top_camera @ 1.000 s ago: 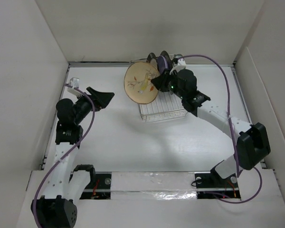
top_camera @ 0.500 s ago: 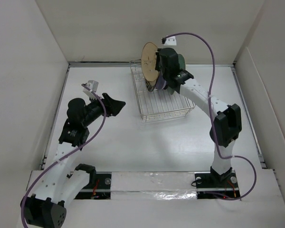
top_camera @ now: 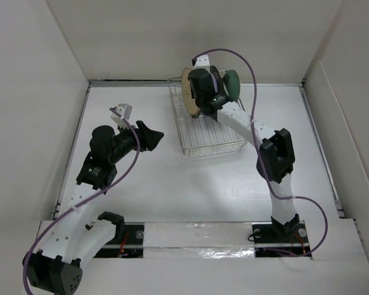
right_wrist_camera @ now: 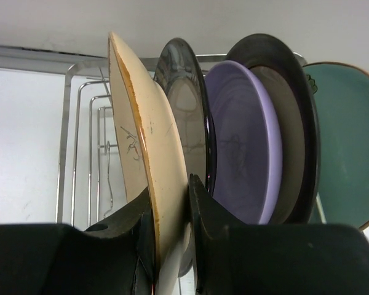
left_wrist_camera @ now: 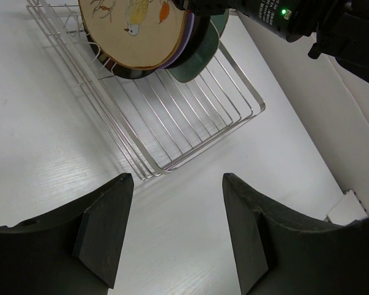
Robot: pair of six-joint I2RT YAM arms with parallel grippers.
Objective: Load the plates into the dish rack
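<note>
The silver wire dish rack (top_camera: 212,132) stands at the back middle of the table; it also shows in the left wrist view (left_wrist_camera: 172,117). My right gripper (right_wrist_camera: 170,209) is shut on the rim of the tan floral plate (right_wrist_camera: 149,160), holding it upright on edge over the rack's far end (top_camera: 187,92). Behind it stand a dark shiny plate (right_wrist_camera: 186,104), the lavender plate (right_wrist_camera: 246,141), a dark-rimmed plate (right_wrist_camera: 292,80) and a pale green plate (right_wrist_camera: 347,147). My left gripper (left_wrist_camera: 175,184) is open and empty, high over the table to the left of the rack's left near corner (top_camera: 149,136).
White walls enclose the table on the left, back and right. The right arm reaches from its base (top_camera: 283,227) across the rack's right side. The near half of the rack's slots holds nothing.
My right gripper has turned the tan floral plate from face-up to upright on edge and carried it back over the rack's far end. My left gripper has moved a little right, toward the rack.
</note>
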